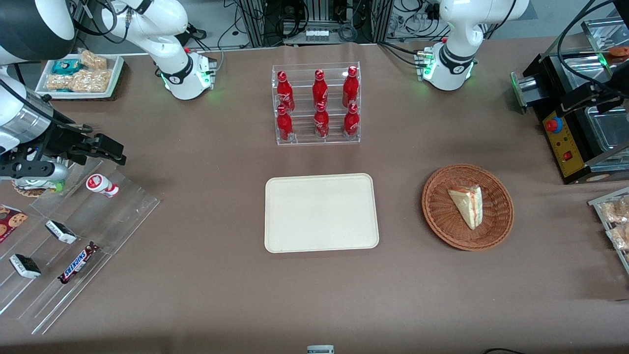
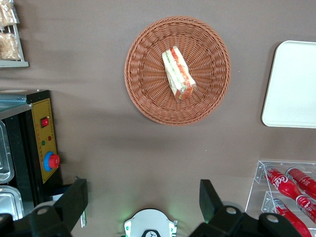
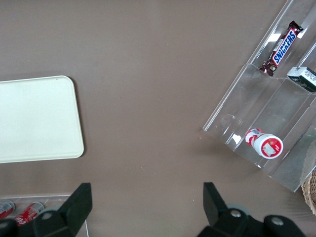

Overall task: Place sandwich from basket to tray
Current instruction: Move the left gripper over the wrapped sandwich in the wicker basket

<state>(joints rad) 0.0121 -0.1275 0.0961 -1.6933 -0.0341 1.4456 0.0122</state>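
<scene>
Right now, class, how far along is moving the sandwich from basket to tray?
Nothing looks done: the sandwich lies in the wicker basket and the cream tray holds nothing. In hand: the left gripper is open high above the table, holding nothing. Left: descend, grasp, carry, set down.

Readable brands on the table goods

Showing "SNICKERS" in white-edged blue letters along the brown wrapper of the candy bar (image 1: 77, 263), lying on a step of the clear acrylic rack (image 1: 123, 216) toward the parked arm's end of the table. Showing white script reading "Coca-Cola", partly turned away, on the red bottles (image 2: 289, 190) standing in the clear bottle rack (image 1: 316, 140). Nothing else legible.
</scene>
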